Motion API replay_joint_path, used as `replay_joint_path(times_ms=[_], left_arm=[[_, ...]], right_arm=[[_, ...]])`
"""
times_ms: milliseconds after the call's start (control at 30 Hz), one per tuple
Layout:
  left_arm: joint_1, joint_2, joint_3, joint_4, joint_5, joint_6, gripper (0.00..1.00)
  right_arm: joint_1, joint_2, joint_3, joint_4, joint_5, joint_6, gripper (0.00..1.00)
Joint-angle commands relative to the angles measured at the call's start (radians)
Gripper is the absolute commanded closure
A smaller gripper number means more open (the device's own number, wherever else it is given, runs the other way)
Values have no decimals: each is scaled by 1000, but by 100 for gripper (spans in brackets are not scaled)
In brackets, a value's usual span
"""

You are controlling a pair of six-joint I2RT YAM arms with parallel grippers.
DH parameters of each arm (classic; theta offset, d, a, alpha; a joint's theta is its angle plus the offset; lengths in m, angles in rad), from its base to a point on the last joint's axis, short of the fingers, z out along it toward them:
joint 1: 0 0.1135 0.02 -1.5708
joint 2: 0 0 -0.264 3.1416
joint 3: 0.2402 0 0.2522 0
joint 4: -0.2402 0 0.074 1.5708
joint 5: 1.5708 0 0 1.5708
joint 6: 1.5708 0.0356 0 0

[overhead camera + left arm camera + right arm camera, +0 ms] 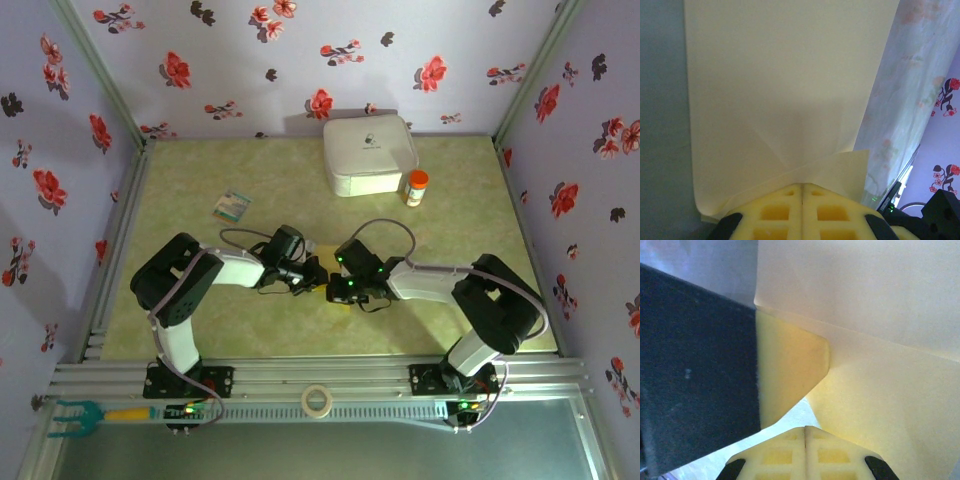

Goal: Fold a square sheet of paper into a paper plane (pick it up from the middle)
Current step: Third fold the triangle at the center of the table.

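**A:** Where is the yellow sheet of paper (780, 90) now?

**B:** Between the two arms, over the near middle of the table (200, 320); from above, a small yellow bit of it shows under the right wrist.

**A:** And the left gripper (802, 192) – how do its jaws stand?

**B:** Pressed together, with the sheet pinched between the tips; the paper spreads away from them, broad and pale, with faint slanting creases that meet just above the tips; a folded flap lies at the lower right.

**A:** The right gripper (806, 432)?

**B:** Also closed on the paper, no gap between the fingers; the sheet rises on the right side of that view, one fold line runs across it, and a flap with a rounded corner hangs toward the left. Beside the flap there is a dark flat shape (690, 390) – what it is, I cannot tell.

**A:** What else is on the table?

**B:** A white box (368, 155) at the far edge, with an orange-capped bottle (416, 187) just beside it; a teal-and-white card (231, 207) to the left; all are well apart from the grippers. A roll of tape (318, 401) lies on the front rail.
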Motion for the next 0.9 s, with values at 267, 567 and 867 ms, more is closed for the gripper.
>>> replay_joint_path(times_ms=[267, 567, 867], left_arm=[[-4, 31, 19, -71, -27, 34, 100], [-3, 36, 27, -85, -29, 40, 100], [-3, 42, 28, -88, -32, 40, 100]], right_arm=[[-17, -8, -39, 7, 15, 15, 99], [-31, -19, -74, 30, 15, 23, 99], [-36, -62, -86, 37, 5, 19, 98]])
